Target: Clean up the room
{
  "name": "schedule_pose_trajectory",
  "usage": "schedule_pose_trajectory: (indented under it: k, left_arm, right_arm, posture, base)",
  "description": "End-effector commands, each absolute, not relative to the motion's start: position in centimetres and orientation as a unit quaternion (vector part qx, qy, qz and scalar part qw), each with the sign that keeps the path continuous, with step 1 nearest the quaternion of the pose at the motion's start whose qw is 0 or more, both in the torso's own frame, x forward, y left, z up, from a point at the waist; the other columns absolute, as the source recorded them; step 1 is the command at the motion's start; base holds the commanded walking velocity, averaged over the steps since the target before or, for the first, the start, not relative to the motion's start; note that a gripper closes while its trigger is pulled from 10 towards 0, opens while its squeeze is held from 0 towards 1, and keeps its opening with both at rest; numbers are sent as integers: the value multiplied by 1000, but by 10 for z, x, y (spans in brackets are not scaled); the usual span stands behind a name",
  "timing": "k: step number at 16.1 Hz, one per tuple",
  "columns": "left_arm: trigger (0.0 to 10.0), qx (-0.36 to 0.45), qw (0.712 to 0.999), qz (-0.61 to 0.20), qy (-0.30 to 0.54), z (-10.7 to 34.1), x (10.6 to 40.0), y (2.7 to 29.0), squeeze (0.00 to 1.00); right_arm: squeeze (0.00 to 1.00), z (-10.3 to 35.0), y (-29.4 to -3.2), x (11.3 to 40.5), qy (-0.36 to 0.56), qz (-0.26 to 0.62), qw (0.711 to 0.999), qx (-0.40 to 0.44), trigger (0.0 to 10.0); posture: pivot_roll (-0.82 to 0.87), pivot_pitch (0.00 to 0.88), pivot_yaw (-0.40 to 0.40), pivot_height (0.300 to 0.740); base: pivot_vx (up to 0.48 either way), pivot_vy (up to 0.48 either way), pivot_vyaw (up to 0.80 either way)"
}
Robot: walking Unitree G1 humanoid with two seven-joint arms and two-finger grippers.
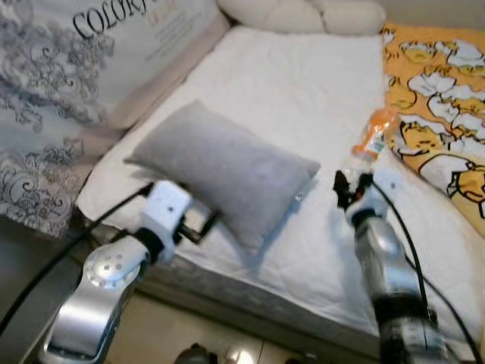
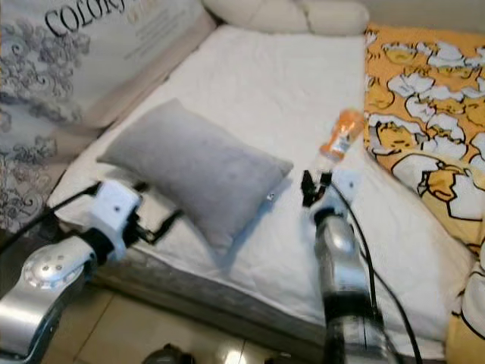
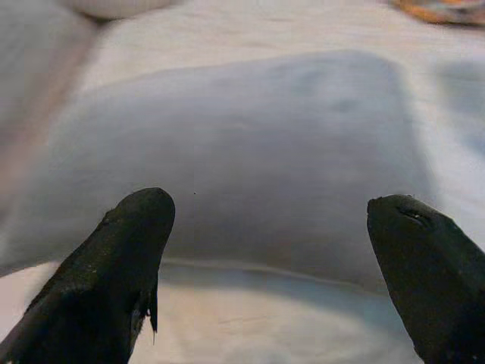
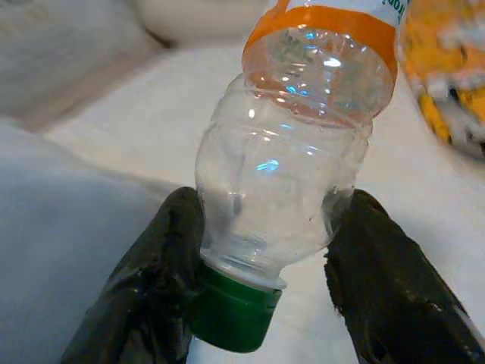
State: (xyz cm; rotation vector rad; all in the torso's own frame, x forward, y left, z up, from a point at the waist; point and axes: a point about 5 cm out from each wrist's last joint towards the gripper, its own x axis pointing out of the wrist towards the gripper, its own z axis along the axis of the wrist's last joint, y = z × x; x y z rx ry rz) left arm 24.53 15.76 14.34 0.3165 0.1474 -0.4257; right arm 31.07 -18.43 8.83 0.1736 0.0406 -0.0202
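At the left of the scene a patterned cover with lettering (image 1: 45, 91) is seen draped beside the bed (image 1: 303, 98); nothing can be judged of whether it belongs there. The left gripper (image 1: 203, 226) is held at the near edge of the mattress, its two black fingers (image 3: 114, 273) spread wide and holding nothing; between them, just ahead, the grey pillow (image 1: 223, 171) is framed, lying askew on the white sheet and apparently not yet grasped. Further right the clear plastic bottle (image 2: 339, 138), with its orange label and green cap, is found held up above the sheet near the yellow patterned blanket (image 1: 439, 98); the right gripper (image 4: 265, 250) is set around its neck end, a finger on either side of the shoulder just above the cap, so that a grip is had; the bottle is seen lifted clear of the bed. The tidying is judged to be at an early stage: the bottle is yet to be carried off and disposed of; the pillow is yet to be straightened toward the cream pillows (image 1: 303, 14) at the head; the blanket is left crumpled at the right.
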Motion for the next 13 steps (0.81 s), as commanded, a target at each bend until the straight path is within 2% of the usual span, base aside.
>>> schedule_pose_trajectory:
  k: [1, 3, 7, 13]
  left_arm:
    - [10000, 171, 969, -170, 59, 146, 246, 165, 0]
    - [10000, 146, 982, -104, 54, 144, 245, 170, 0]
    - [10000, 148, 986, -56, 56, 140, 241, 168, 0]
    - [10000, 124, 991, -27, 44, 139, 244, 170, 4]
  right_arm:
    - [0, 108, -176, 310, -20, 19, 996, 80, 10000]
    - [0, 118, -159, 287, -38, 102, 992, 61, 10000]
    - [0, 111, -159, 262, 25, 116, 988, 95, 10000]
    - [0, 121, -149, 257, 52, 159, 983, 75, 10000]
  posture:
    - [86, 0, 58, 740]
    - [75, 0, 64, 740]
    - [65, 0, 54, 740]
    - [49, 0, 54, 740]
  base:
    - [0, 0, 444]
    - [0, 0, 800]
    - [0, 0, 800]
    - [0, 0, 800]
